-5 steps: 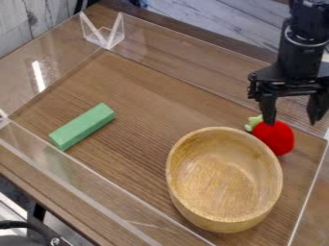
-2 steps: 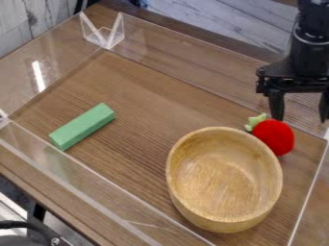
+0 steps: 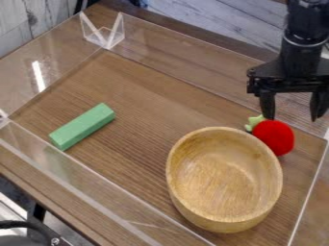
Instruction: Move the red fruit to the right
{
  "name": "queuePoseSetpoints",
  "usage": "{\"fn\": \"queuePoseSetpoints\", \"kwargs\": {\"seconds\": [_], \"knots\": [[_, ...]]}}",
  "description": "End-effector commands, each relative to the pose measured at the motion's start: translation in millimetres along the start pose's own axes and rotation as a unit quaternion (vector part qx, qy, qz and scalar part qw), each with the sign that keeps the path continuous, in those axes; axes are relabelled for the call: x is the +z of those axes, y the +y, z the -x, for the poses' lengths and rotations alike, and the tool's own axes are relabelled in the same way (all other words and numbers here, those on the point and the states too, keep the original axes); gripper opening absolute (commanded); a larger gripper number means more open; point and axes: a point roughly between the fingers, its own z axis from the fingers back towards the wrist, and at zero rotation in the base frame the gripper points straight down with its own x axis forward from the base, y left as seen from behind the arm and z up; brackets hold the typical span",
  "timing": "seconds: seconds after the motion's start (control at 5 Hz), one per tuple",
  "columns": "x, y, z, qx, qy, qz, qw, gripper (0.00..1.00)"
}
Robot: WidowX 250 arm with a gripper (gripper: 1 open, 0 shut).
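The red fruit [image 3: 274, 135] is a small round bright-red toy with a green leafy bit on its left. It rests on the wooden table at the right, just past the rim of the wooden bowl [image 3: 225, 179]. My gripper [image 3: 290, 100] hangs directly above the fruit, pointing down. Its dark fingers [image 3: 265, 102] are spread wide, with nothing between them. The gripper is open and sits a little above the fruit, not touching it.
A green rectangular block [image 3: 83, 126] lies at the left of the table. Clear acrylic walls [image 3: 52, 58] fence the work area on all sides, and the right wall [image 3: 313, 187] stands close beside the fruit.
The gripper shifted slightly right and up, then came back left over the fruit; it stays open. The fruit, bowl and block have not moved.
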Motion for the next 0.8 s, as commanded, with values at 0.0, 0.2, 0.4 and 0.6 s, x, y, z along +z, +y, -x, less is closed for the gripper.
{"fn": "queuePoseSetpoints", "kwargs": {"seconds": [0.0, 0.2, 0.4, 0.6], "knots": [[30.3, 6, -14.1, -0.017, -0.024, 0.025, 0.9992, 1.0], [48.9, 27, -30.3, -0.04, -0.03, 0.03, 0.9983, 1.0], [63.3, 55, -46.0, -0.068, -0.029, 0.031, 0.9968, 1.0], [74.6, 77, -58.9, -0.104, -0.028, 0.034, 0.9936, 1.0]]}}
